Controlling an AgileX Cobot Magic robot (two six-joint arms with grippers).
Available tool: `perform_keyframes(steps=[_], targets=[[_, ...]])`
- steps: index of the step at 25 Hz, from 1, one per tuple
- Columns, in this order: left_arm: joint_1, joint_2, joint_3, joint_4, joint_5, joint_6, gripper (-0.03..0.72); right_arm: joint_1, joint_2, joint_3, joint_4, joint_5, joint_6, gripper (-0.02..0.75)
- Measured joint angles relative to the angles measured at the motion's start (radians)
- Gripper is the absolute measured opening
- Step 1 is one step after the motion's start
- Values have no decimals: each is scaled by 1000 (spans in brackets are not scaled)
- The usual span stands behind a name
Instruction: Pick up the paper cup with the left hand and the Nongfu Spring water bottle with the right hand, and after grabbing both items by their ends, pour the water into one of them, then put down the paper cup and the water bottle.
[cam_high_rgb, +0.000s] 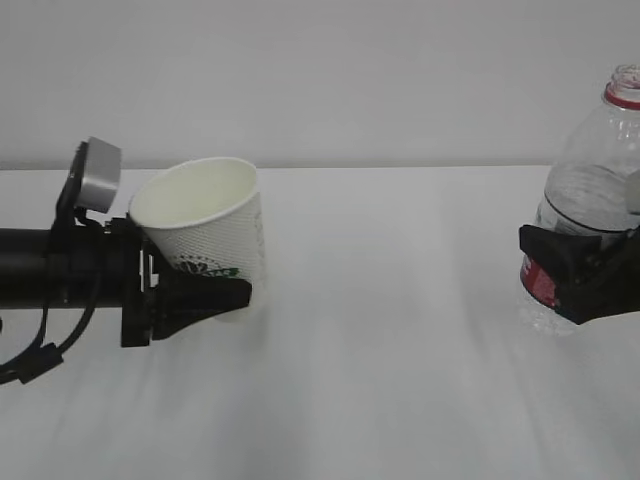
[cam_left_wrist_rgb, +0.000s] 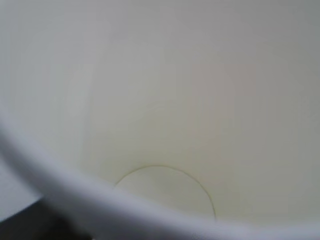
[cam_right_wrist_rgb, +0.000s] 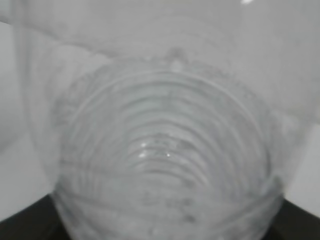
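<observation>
White cup (cam_high_rgb: 205, 225) clamped in left gripper (cam_high_rgb: 205, 295), bottle (cam_high_rgb: 590, 200) clamped in right gripper (cam_high_rgb: 560, 265); pouring and set-down remain.

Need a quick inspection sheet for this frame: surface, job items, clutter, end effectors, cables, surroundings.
Surface: white table, bare between the arms.
Cup: held by the left end effector near its base, tilted, mouth up and toward the camera; wrist view shows a cream inside, no water seen.
Bottle: upright, cap off, red neck ring, held at the label by the right end effector; some water inside.
Clutter: nothing seen.
End effectors: both closed on their items.
Cables: black loop under the left arm, hanging free.
Surroundings: plain pale wall.
</observation>
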Motion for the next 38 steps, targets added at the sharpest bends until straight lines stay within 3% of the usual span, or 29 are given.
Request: perform_keyframes(steps=[6, 17, 23, 31, 38], targets=[[-139, 0, 0, 2, 31, 0, 537, 0, 0, 0, -67, 0, 45, 485], [-324, 0, 0, -47, 104, 4, 537, 0, 0, -32, -178, 47, 113, 486], [-368, -1, 0, -68, 134, 6, 537, 4, 0, -59, -263, 57, 156, 485], [-400, -1, 0, -75, 135, 6, 537, 98, 0, -127, -347, 100, 164, 486], [-415, -1, 0, -77, 136, 6, 537, 102, 0, -193, -445, 111, 165, 485]])
